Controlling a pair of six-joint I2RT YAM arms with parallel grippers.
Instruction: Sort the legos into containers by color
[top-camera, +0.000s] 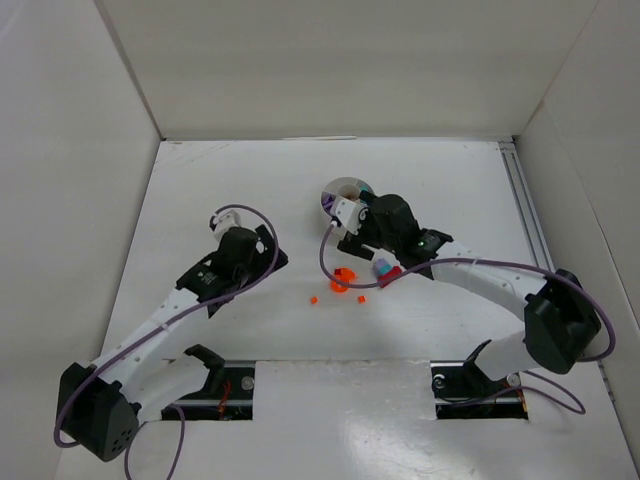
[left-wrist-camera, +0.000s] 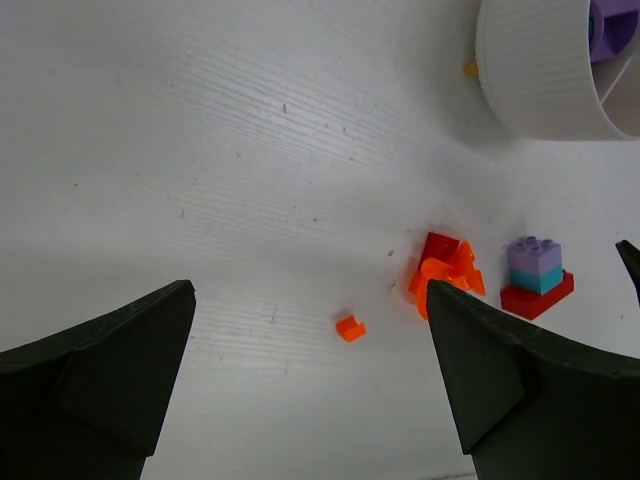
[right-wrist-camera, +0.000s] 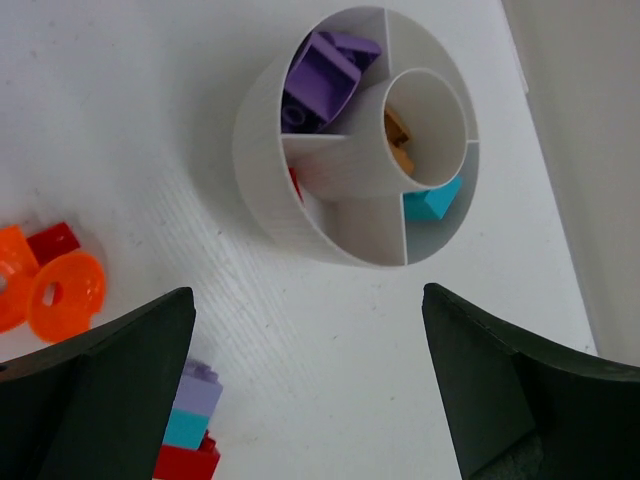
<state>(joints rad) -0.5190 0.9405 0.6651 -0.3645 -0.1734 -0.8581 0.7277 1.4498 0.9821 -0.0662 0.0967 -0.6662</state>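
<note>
- The surface (top-camera: 250, 180) is white, shut in by upright white walls (top-camera: 60, 150) on the left, back and right. A rail (top-camera: 525, 210) runs along its right edge. The broad left and far parts lie bare.
- The left arm (top-camera: 170, 320) reaches up the left-centre. The right arm (top-camera: 480, 275) bends in from the right, and its wrist hides the near part of the dish from above.
- Left pincer (left-wrist-camera: 308, 300): fingers wide apart, nothing between them, above bare surface. The loose legos lie ahead and to its right, the dish further off at its upper right, cut by the frame.
- Right pincer (right-wrist-camera: 307, 295): fingers wide apart, empty, with the dish (right-wrist-camera: 270, 190) just beyond the gap.
- The dish sits at mid-far surface, well clear of every wall.
- In the dish, purple pieces (right-wrist-camera: 325, 75) fill one wedge and a teal piece (right-wrist-camera: 430, 200) sits in another. A brown piece (right-wrist-camera: 398, 140) is in the central well. A red sliver (right-wrist-camera: 295, 185) is mostly hidden behind a wedge wall.
- A stack (left-wrist-camera: 535, 278), lilac on teal on red, stands on the surface by the right pincer's left finger. Its base is cut off in the right wrist view.
- An orange cluster (left-wrist-camera: 445, 280) with a red brick lies just beside the stack; its pieces overlap and are hard to separate.
- Two orange bits lie apart from each other, near the cluster.
- A yellow speck (left-wrist-camera: 469, 69) touches the dish wall; I cannot tell what it is.
</note>
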